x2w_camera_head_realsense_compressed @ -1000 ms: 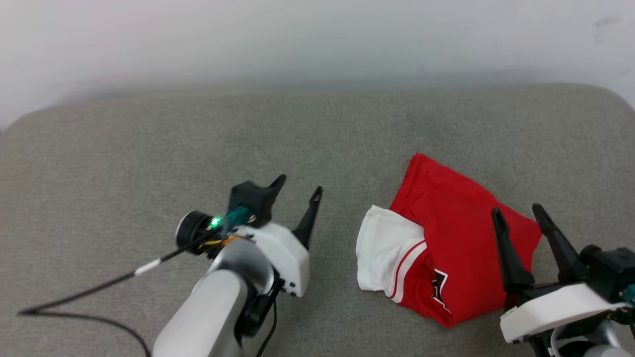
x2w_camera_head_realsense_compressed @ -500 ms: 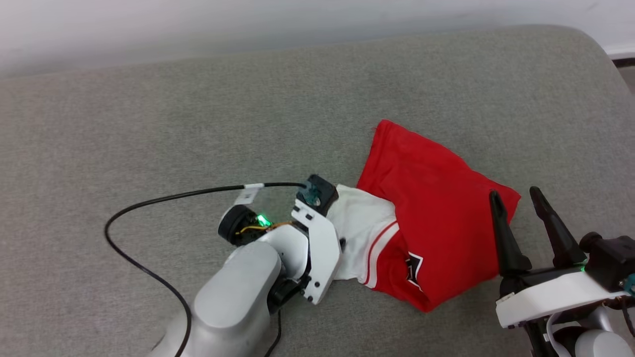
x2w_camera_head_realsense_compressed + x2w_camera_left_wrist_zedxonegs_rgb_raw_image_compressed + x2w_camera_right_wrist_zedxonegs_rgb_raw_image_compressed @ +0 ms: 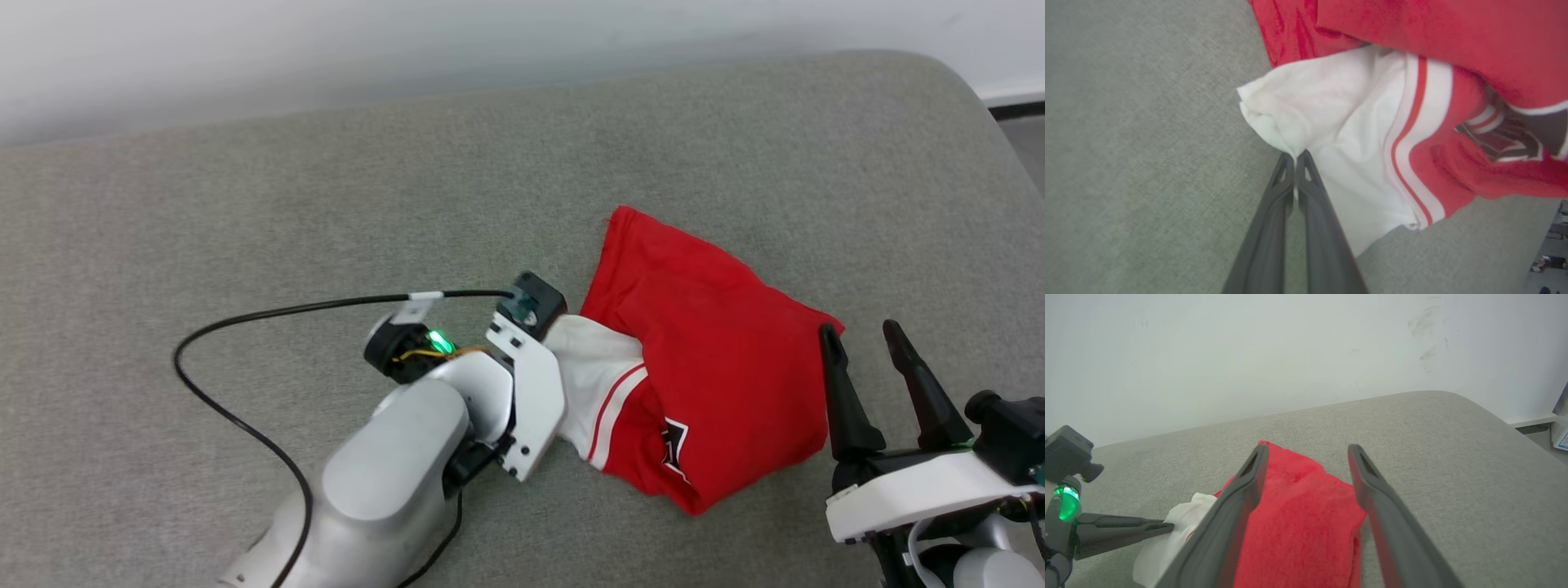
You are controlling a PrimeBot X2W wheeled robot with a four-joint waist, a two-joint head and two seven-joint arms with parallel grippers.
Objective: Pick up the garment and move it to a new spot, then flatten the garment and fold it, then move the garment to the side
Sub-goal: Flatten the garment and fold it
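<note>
The garment [image 3: 718, 359] lies bunched on the right part of the grey cushion [image 3: 245, 204], with its white sleeve [image 3: 1331, 122] pointing left. The left gripper [image 3: 1294, 157] is pinched tight on the left edge of that sleeve. The right gripper [image 3: 860, 328] has its fingers spread wide with nothing between them, at the garment's near right corner

Jersey print: black, white-outlined lettering [image 3: 676, 447] on the red garment [image 3: 718, 359], lower centre of the head view, folded over and unreadable.
Cable tag: white tag [image 3: 416, 309] on the black cable [image 3: 326, 305], too small to read.
</note>
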